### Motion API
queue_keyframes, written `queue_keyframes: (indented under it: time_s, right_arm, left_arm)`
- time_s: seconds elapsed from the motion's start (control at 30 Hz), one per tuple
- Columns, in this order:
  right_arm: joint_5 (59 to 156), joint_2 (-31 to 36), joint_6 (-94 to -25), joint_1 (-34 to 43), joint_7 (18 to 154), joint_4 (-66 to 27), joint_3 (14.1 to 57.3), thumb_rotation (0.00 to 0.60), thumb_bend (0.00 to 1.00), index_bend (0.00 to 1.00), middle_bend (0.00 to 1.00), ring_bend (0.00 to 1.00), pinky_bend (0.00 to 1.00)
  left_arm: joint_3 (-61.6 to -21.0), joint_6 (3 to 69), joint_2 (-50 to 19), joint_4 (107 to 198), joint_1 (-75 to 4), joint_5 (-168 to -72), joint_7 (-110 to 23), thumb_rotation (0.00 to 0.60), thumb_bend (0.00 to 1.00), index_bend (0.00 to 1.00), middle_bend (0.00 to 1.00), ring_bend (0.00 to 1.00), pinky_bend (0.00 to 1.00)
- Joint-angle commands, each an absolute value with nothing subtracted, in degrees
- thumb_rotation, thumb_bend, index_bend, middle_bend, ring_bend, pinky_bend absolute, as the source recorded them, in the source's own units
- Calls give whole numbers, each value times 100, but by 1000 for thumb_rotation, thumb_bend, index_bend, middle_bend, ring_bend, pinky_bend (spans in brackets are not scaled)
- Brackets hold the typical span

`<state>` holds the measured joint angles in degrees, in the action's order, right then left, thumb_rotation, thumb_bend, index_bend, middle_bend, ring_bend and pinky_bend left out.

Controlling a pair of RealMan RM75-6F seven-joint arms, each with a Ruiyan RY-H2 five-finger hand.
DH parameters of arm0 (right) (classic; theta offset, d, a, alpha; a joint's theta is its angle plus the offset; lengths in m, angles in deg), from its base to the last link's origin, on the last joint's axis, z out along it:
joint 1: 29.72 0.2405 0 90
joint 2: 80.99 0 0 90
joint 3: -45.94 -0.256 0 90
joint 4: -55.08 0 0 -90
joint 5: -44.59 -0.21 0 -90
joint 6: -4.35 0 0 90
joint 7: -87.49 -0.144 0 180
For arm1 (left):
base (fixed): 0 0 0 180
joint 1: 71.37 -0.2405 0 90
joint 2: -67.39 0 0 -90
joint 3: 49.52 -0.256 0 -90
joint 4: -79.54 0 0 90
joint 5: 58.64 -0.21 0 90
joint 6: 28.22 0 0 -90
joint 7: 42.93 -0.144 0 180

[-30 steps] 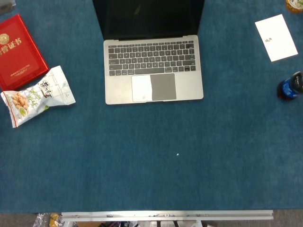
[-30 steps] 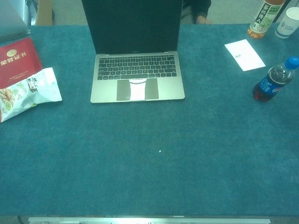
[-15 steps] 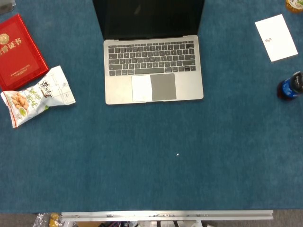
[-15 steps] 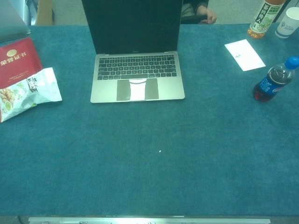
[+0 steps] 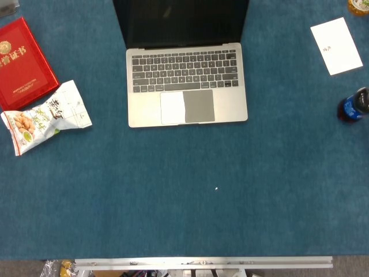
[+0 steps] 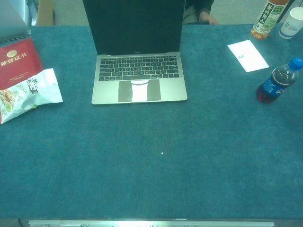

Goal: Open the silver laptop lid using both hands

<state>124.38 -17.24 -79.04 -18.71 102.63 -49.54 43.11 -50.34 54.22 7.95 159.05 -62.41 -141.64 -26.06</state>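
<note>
Neither robot hand shows in the head view or the chest view, so whether each is released, clenched or grasping anything cannot be told, and the laptop's position relative to either one cannot be judged. The silver laptop (image 5: pixel 187 81) sits at the far middle of the blue-carpeted bench (image 5: pixel 184 196), its lid (image 6: pixel 134 26) already raised upright with a dark screen facing the cameras, keyboard and trackpad exposed. Its base lies flat and square to the bench's near edge. To the left, well apart from the laptop, a red booklet (image 5: pixel 22 63) lies flat, and a snack packet (image 5: pixel 47 116) rests just beside it, touching or overlapping its near corner. To the right, a white card (image 5: pixel 336 45) lies flat, a cola bottle (image 6: pixel 278 81) with a blue cap stands nearer, and at the far right corner a green tea bottle (image 6: pixel 266 18) stands beside a white cup (image 6: pixel 292 22). A broad stretch of bare carpet runs from the laptop's front edge to the metal rail (image 5: pixel 203 262) along the near edge.
</note>
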Motion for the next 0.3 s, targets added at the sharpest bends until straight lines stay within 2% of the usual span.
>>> queue_keyframes:
  time_s: [0.03,0.3]
  right_arm:
    - [12495,-1719,-7836,-1846,10356,-5000,4330,600,253,156,200,126,132]
    - [12497,-1678,-7767,-1847,10360,-5048,4273,600,253,156,199,127,131]
  left_arm:
    - [-5000,5464,784,15882,-6284,-14175,-2570,368,298,126,115,88,92]
    - [-4955,5497,814,15865,-6385,-14196,-2510,369,298,126,115,88,92]
